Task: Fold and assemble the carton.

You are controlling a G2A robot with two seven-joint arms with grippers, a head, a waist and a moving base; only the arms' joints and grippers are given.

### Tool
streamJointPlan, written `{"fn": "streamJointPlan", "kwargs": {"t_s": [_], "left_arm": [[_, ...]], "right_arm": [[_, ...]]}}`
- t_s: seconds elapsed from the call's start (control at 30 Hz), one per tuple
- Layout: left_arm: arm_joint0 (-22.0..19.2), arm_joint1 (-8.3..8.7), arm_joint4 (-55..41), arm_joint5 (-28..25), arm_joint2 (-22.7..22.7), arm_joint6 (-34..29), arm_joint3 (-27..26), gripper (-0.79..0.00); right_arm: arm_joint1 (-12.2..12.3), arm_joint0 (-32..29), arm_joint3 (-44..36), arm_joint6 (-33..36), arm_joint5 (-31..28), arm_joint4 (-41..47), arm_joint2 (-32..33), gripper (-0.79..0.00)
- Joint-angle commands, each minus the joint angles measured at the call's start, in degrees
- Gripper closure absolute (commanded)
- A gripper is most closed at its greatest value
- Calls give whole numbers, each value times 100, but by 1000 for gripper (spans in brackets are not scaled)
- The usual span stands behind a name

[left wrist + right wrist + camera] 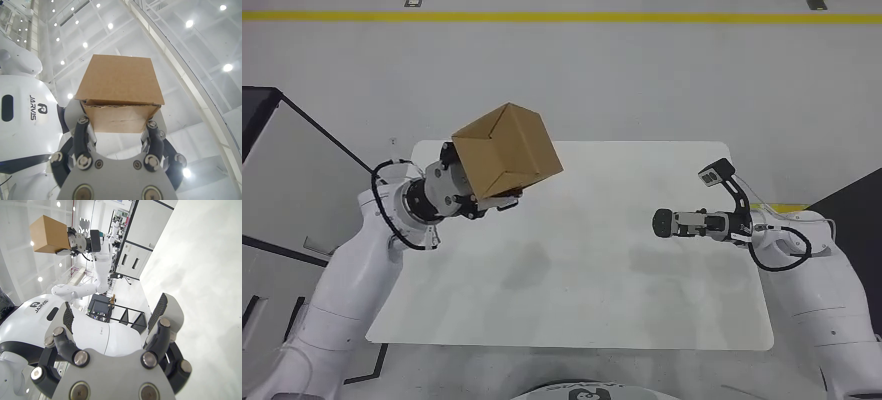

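Pinches carton [507, 150] by two opposite sides with left pincer [117, 125], high over surface [642, 300], far left, likely to free its other sides for pressing; holds right pincer [115, 306] spread, empty.

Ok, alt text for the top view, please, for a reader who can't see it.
The left gripper holds a brown cardboard carton, box-shaped and tilted, in the air over the white table's far left corner. The right gripper hangs open and empty over the table's right side.
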Motion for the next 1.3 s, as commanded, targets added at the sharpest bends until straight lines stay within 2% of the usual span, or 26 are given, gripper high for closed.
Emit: {"fn": "streamJointPlan", "kwargs": {"t_s": [0.0,0.23,0.4,0.6,1.0,1.17,1.27], "left_arm": [[-18,-9,79,15,17,78,32,0],[-14,-69,-160,55,66,67,68,0],[75,-126,-1018,353,164,73,178,0],[98,-178,-1867,559,217,419,163,0],[196,-283,-2466,590,255,857,98,0],[172,-315,-2243,450,146,1047,98,0],[68,-290,-780,180,-135,1086,-54,0]], "right_arm": [[0,0,0,0,0,0,0,-785],[0,0,0,0,0,0,0,-785],[0,0,0,0,0,0,0,-785],[0,0,0,0,0,0,0,-785],[0,0,0,0,0,0,0,-785],[0,0,0,0,0,0,0,-785],[0,0,0,0,0,0,0,-785]]}}
